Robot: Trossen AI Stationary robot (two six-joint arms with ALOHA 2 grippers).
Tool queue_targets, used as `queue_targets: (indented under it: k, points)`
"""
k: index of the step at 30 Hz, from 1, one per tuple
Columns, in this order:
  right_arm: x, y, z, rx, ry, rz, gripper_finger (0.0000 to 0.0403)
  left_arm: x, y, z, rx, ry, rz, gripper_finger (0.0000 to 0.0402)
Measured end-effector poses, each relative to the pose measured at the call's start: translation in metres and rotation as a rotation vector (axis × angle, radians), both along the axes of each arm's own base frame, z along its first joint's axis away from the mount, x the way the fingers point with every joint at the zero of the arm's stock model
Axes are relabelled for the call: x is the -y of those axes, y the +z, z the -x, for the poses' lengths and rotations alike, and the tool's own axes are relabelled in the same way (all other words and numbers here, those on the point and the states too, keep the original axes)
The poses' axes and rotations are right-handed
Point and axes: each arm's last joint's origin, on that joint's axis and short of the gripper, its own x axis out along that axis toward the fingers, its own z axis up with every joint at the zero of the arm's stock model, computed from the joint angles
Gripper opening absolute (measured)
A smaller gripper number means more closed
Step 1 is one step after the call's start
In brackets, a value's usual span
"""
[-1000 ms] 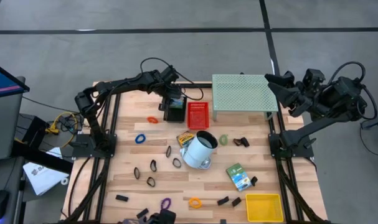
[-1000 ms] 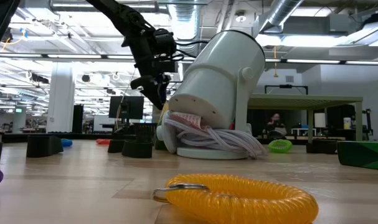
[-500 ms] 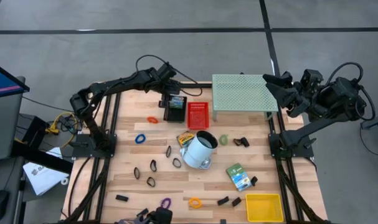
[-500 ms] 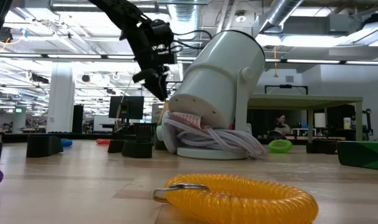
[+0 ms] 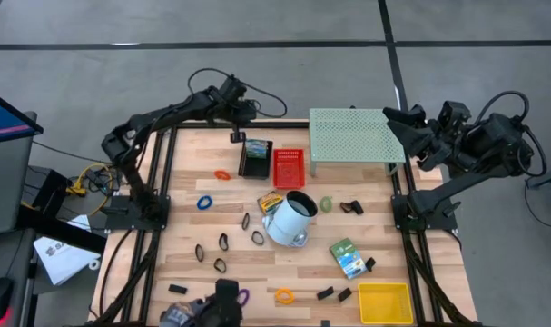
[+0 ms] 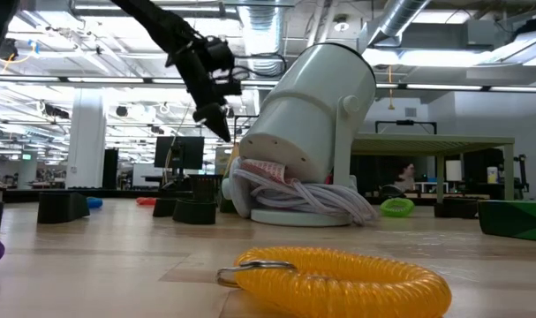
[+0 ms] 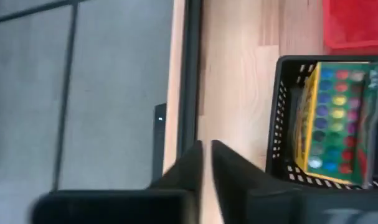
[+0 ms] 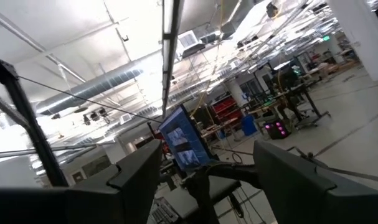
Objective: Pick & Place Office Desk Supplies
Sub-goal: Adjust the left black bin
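Left gripper [image 5: 236, 136] hangs above the far edge of the table [image 5: 184, 236], just beside the black basket [image 5: 254, 158], with its two fingers pressed together and nothing between them. A crayon box [image 7: 330, 118] lies inside that basket, its row of coloured dots facing up, which suggests the basket is meant as the home for such boxes. Next to it sits a red basket [image 5: 289, 167], likely for another kind of item.

Most of the supplies are not yet sorted. Black binder clips [image 5: 220, 253] and rubber rings, among them an orange ring [image 5: 221, 174] and a blue ring [image 5: 203, 203], lie loose on the wood. A second crayon box [image 5: 348, 257] rests near the yellow tray [image 5: 385, 302], and a white lamp with a tilted head stands in the middle.

Right gripper [image 5: 400, 121] waits off the table's far right corner beside the green rack [image 5: 352, 136], fingers spread wide and empty, probably parked clear of the working arm.
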Motion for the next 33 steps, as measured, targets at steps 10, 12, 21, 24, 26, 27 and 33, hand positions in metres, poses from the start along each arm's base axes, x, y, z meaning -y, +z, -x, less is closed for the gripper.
queue_targets:
  k: [10, 12, 21, 24, 26, 27, 33]
  points:
    - [-0.001, 0.002, -0.003, 0.026, -0.001, -0.021, 0.0249, -0.06, -0.015, 0.002, 0.018, -0.042, 0.2, 0.0001]
    - [-0.001, 0.001, -0.003, 0.028, 0.005, -0.027, 0.0249, -0.063, -0.021, 0.004, 0.019, -0.052, 0.245, 0.0001]
    - [-0.004, 0.001, -0.002, 0.027, 0.014, -0.04, 0.0249, -0.061, -0.042, -0.002, 0.016, -0.117, 0.333, 0.0]
    - [-0.004, 0.001, -0.002, 0.027, 0.014, -0.041, 0.0249, -0.053, -0.055, -0.004, 0.0, -0.13, 0.36, 0.0]
    - [-0.004, 0.001, -0.002, 0.029, 0.015, -0.045, 0.0249, -0.047, -0.064, -0.003, -0.022, -0.143, 0.381, 0.0]
    - [-0.004, 0.001, -0.002, 0.029, 0.016, -0.046, 0.0249, -0.045, -0.069, -0.003, -0.032, -0.146, 0.384, 0.0]
    - [-0.004, 0.001, -0.002, 0.03, 0.019, -0.054, 0.0249, -0.036, -0.083, -0.01, -0.056, -0.157, 0.321, 0.0]
